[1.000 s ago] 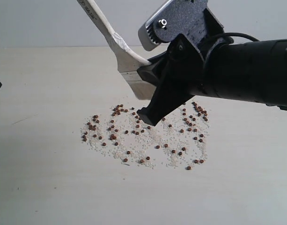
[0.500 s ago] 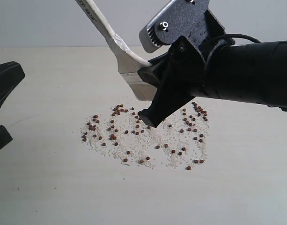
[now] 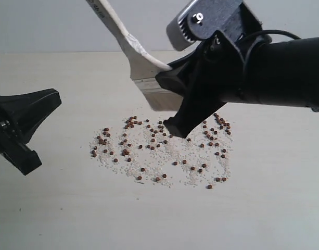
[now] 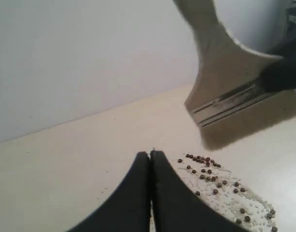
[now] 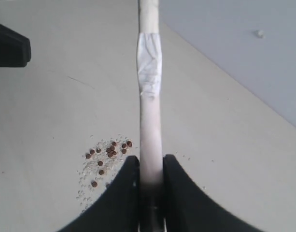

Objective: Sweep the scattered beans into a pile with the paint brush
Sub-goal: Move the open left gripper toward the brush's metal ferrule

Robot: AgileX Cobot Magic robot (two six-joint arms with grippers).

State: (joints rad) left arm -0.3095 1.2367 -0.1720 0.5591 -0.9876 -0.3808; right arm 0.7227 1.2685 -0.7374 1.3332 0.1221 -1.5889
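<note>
Reading the dark print high on the paint brush (image 3: 142, 66) handle beats us; it is too small. Its cream handle, silver band and tan bristles hang over the far side of the beans (image 3: 159, 148), scattered reddish-brown at the middle of the table (image 3: 55, 208). Our right gripper (image 5: 150, 164) clamps the handle; our left gripper (image 4: 150, 157), fingers together, has come further in from the left edge.
</note>
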